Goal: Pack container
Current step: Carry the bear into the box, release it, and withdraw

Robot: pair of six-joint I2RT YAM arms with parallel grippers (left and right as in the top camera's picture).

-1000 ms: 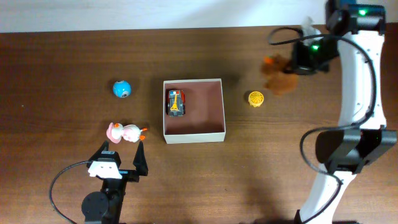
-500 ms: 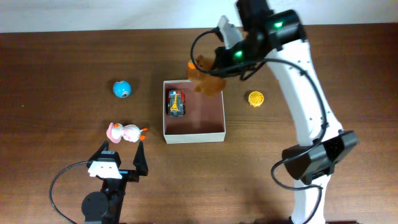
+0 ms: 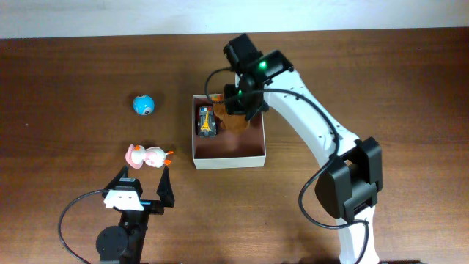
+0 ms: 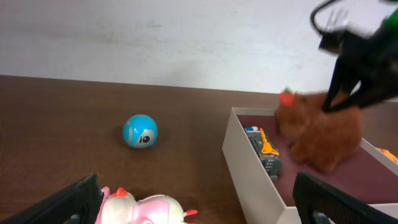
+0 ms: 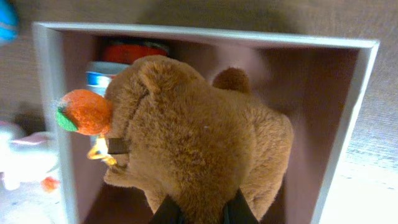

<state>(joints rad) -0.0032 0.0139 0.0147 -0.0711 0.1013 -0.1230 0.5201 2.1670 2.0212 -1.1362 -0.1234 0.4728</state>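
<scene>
Right end effector, clamped on the plush toy, is now over the container.
Was far off right a second ago; dropping it in beside the car looks next.

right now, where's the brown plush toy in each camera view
Overhead: the brown plush toy is near the picture's centre, inside the outline of the container, toward its top edge.
Left wrist: the brown plush toy is at the far right, over the container's open top.
Right wrist: it fills the middle, pinched at the bottom edge by the right gripper.
Shared landmark: the container's white walls, seen in all three views.
</scene>
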